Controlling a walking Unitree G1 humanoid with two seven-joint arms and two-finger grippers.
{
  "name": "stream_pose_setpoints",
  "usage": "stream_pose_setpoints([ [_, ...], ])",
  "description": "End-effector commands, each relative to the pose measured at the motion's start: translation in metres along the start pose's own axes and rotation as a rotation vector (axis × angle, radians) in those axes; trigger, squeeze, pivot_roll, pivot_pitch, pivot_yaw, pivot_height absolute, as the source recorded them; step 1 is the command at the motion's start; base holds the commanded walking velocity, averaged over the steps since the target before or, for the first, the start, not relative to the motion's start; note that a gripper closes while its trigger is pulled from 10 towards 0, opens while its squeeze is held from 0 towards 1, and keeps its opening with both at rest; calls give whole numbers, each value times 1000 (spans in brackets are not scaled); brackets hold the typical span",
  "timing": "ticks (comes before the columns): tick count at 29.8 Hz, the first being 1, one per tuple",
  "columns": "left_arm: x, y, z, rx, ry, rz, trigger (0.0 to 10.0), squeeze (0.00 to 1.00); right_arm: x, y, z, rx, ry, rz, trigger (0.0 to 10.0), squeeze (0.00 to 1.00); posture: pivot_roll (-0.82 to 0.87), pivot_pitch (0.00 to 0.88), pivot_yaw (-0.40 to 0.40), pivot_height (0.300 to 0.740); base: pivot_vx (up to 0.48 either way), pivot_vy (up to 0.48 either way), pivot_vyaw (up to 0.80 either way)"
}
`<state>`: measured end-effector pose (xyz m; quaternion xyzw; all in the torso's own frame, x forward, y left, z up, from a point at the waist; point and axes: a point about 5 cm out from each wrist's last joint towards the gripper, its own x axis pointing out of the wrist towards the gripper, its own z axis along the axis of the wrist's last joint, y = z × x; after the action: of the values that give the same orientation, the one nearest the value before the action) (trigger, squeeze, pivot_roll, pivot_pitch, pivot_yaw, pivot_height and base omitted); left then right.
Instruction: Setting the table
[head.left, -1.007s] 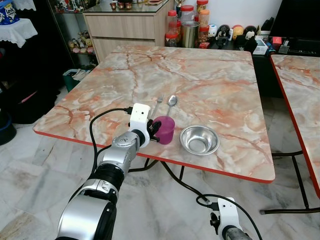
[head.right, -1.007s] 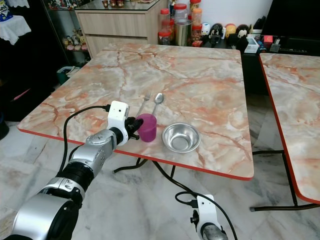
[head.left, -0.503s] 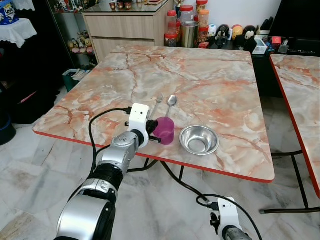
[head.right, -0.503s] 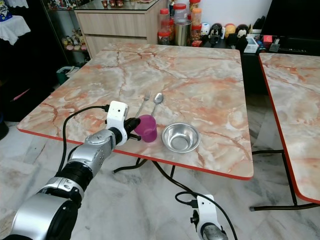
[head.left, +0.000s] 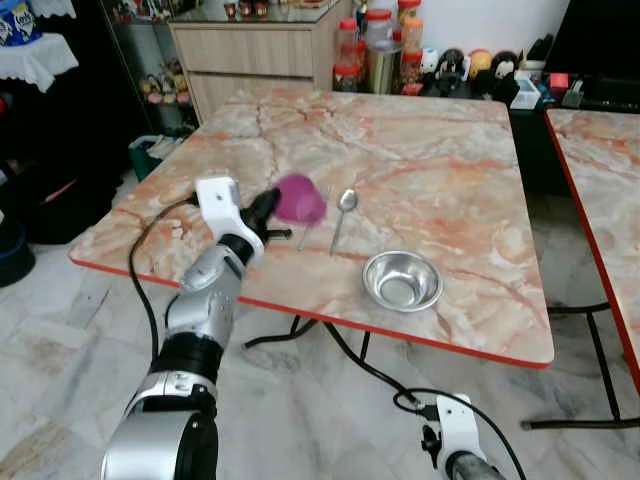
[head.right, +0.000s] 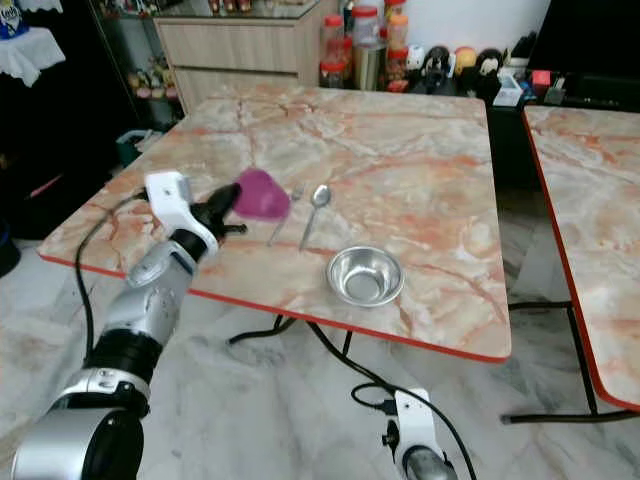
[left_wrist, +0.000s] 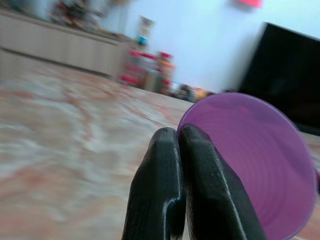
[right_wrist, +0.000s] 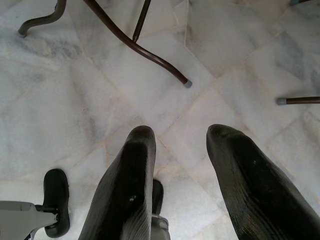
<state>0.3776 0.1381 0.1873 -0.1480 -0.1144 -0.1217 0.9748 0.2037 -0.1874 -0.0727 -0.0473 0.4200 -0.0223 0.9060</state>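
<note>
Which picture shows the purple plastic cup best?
The left wrist view: the purple plastic cup is close up, its rim pinched by the left gripper. Both eye views show it small, blurred and tilted above the marble table.

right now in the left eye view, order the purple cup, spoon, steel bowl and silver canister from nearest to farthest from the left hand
1. Purple cup: pinched at its rim by the left hand, lifted over the table's left side.
2. Spoon: lying just right of the cup.
3. Steel bowl: further right, near the front edge.
4. Silver canister: beyond the table's far edge.
</note>
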Motion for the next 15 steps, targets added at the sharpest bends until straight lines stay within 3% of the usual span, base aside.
stream_pose_setpoints([
  [1,-6,9,-4,122,6,67,10000,0,0,-1,0,10,1,-1,10000,0,35,0,39,740,0,0,0],
  [3,-9,11,-5,145,-14,103,10000,0,0,-1,1,11,0,0,10000,0,31,0,39,740,0,0,0],
  [6,-14,13,-7,272,-32,128,10000,0,0,-1,0,17,1,-4,10000,0,25,0,42,740,0,0,0],
  [10,-17,14,-6,263,-76,170,10000,0,-1,-4,-5,25,30,-17,10000,0,20,0,38,740,0,-204,0],
  [15,-16,19,0,283,-114,211,10000,0,-1,-5,-7,24,40,-23,10000,0,25,0,30,740,0,-386,-550],
])
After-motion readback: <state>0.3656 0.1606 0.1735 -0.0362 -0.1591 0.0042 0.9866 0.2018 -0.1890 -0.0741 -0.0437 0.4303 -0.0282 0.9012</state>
